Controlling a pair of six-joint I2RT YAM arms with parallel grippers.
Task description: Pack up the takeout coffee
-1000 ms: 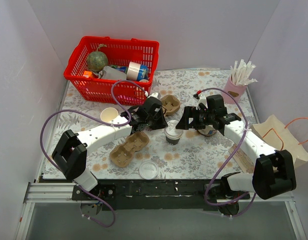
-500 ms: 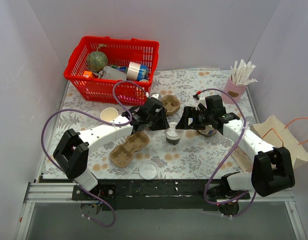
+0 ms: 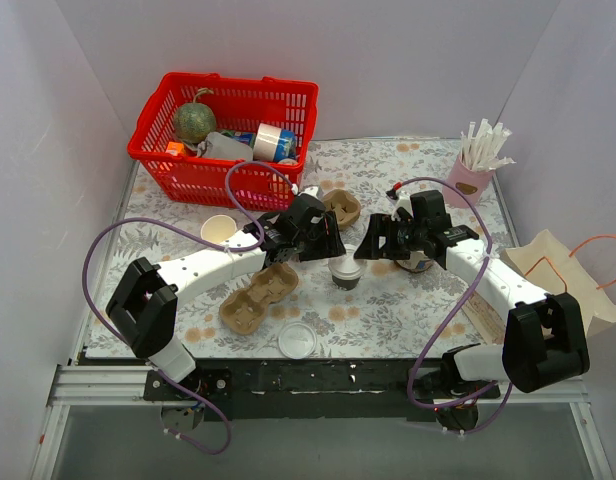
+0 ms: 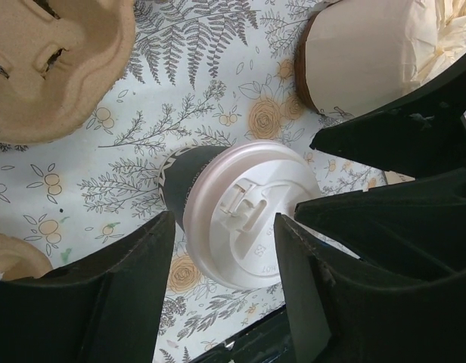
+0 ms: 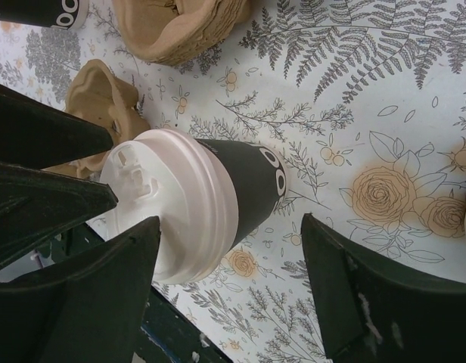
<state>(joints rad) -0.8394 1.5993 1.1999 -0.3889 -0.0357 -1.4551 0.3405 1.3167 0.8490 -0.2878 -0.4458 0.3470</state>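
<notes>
The takeout coffee (image 3: 345, 271), a small cup with a dark lower band and a white lid, stands upright on the floral table centre. My left gripper (image 3: 325, 247) is just left of it and my right gripper (image 3: 372, 246) just right, both above it and pointing at it. In the left wrist view the white lid (image 4: 248, 213) lies between my open left gripper's (image 4: 224, 221) fingers. In the right wrist view the cup (image 5: 244, 181) lies between my open right gripper's (image 5: 231, 222) fingers. Neither gripper is closed on it.
A red basket (image 3: 153, 105) of items is at the back left. Brown cardboard carriers (image 3: 260, 296) (image 3: 340, 208), a plain cream cup (image 3: 219, 231), a loose lid (image 3: 297, 341), a white tub with paper (image 3: 418, 260), a pink straw holder (image 3: 471, 172) and a paper bag (image 3: 563, 275) surround the cup.
My right gripper has edged slightly closer in over the cup. The cup itself has stayed in place.
</notes>
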